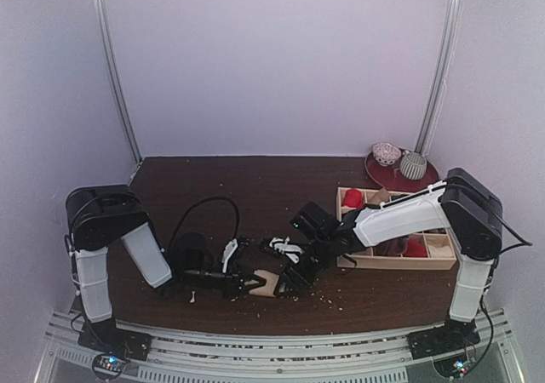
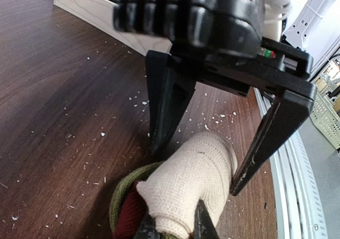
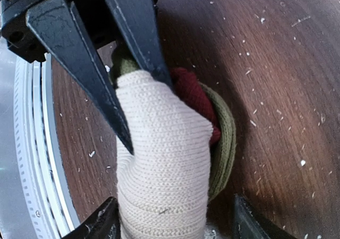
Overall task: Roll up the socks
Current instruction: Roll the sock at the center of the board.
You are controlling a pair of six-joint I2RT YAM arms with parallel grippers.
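Socks [image 3: 159, 170], soft light floppy knit, bunched near the bench [image 2: 64, 90] front edge, left jaws clamped on them, right jaws spread wide astride, probably best grabbed at the thick fold.

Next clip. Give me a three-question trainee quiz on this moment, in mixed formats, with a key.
1. True or false: the right gripper is clamped on the tan sock.
2. The two patterned balls sit: A in the wooden box; B on the red plate; C on the table top.
3. Fill in: the left gripper is shut on the ____.
Key: 1 false, its fingers stand open either side of the sock; 2 B; 3 tan sock.
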